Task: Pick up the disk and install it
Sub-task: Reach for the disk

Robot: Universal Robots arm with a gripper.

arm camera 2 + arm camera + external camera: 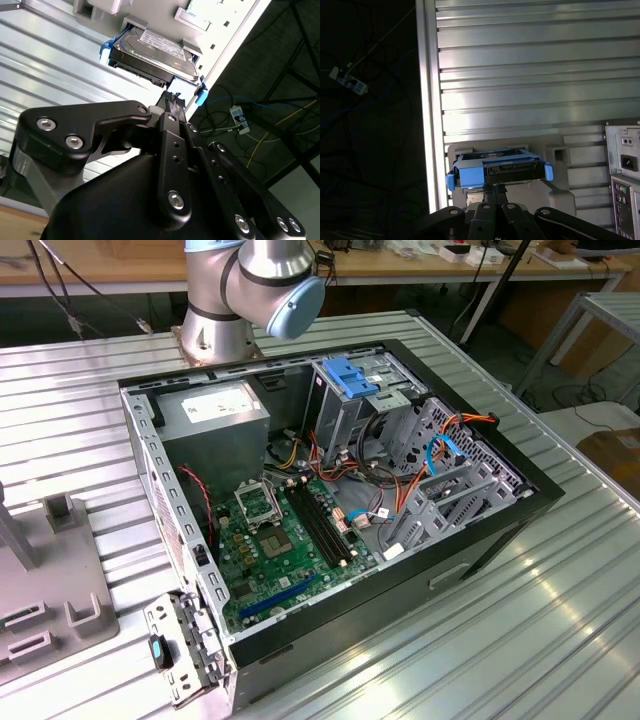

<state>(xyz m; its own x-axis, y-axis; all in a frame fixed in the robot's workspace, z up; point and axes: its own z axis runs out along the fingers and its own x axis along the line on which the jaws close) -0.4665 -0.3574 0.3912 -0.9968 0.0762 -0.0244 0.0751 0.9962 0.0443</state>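
Standing on edge in a grey holder (560, 182), the disk (150, 47) shows a white label with black print and barcodes in the second wrist view, too steeply angled to read. A blue frame (470, 175) runs along its edges, with blue tabs sticking out at both sides. The holder sits on the ribbed metal counter (520, 75), close to the counter's edge and just beside the rear panel of the computer case (622, 190).

The gripper (495, 187) has its tip above the disk, not touching it, in both wrist views. The jaws are closed and gripping nothing.

In the exterior view the case (540, 495) lies open on the counter, with the motherboard (290, 540) exposed. The power supply (215, 430) carries a white sticker with unreadable print. The drive cage (350, 375) has blue tabs. The arm (250, 290) is cut off at the top edge. A grey fixture (60, 610) is cropped at the exterior view's left. Beyond the counter edge the floor is dark, with cables and a power strip (347, 80) barely made out.
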